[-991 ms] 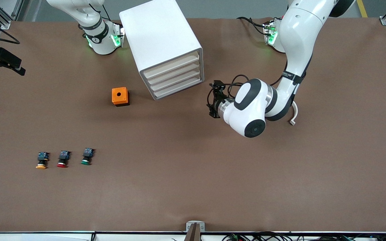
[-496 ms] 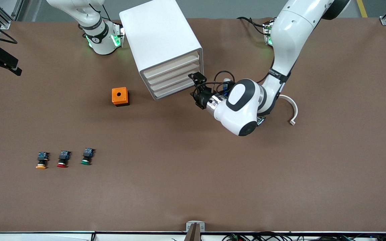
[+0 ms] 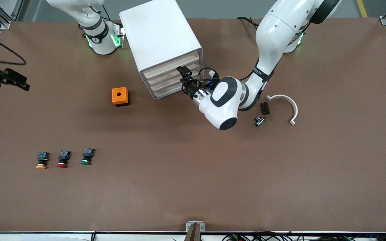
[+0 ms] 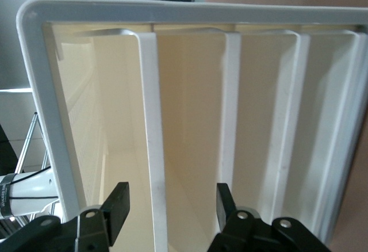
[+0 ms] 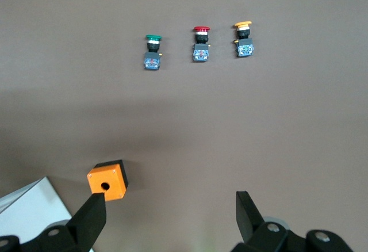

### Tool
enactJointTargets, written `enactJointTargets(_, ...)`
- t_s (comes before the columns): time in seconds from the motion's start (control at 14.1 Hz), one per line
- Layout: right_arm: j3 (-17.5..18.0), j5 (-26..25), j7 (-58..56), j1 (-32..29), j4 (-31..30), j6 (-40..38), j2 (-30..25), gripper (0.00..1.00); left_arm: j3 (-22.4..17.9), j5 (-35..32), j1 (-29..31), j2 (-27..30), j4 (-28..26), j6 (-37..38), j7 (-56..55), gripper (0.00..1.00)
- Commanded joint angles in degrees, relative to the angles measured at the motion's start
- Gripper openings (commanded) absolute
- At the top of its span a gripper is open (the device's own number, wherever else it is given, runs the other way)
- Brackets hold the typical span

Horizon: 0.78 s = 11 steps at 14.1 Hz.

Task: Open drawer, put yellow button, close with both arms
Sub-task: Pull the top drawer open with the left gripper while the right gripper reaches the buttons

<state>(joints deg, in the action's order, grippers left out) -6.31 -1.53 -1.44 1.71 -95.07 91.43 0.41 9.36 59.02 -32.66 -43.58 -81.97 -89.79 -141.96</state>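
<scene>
The white cabinet (image 3: 161,43) stands near the robots' bases with its four drawers shut. The uppermost drawer (image 3: 173,65) has a cream front. My left gripper (image 3: 183,76) is open at the drawer fronts. In the left wrist view the uppermost drawer's front edge (image 4: 150,148) runs between the gripper's (image 4: 171,197) fingers. The yellow button (image 3: 41,161) lies near the front camera at the right arm's end and also shows in the right wrist view (image 5: 244,38). My right gripper (image 5: 169,206) is open, empty and high over the table.
A red-capped button (image 3: 63,159) and a green-capped button (image 3: 86,157) lie beside the yellow one. An orange box (image 3: 120,96) sits beside the cabinet. A white curved piece (image 3: 291,101), a small brown part (image 3: 264,108) and a small metal part (image 3: 259,120) lie by the left arm.
My left arm has swung its open gripper across to the drawer fronts, uncovering the small parts beside the white curved piece. The buttons and the orange box have not moved.
</scene>
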Motion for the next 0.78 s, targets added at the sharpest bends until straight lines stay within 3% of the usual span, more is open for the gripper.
enactJointTargets(0.0, 0.68, -0.23, -0.32, -3.89, 2.25, 3.38, 6.60, 1.00, -0.31, 1.27, -1.44, -0.54, 1.11, 1.72, -3.40, 0.65)
enactJointTargets(0.71, 0.68, -0.49, -9.80, -11.90, -0.03, 24.47, 21.37, 1.00, -0.40, 1.10, -2.68, -1.25, 1.37, 2.08, -2.80, 0.04)
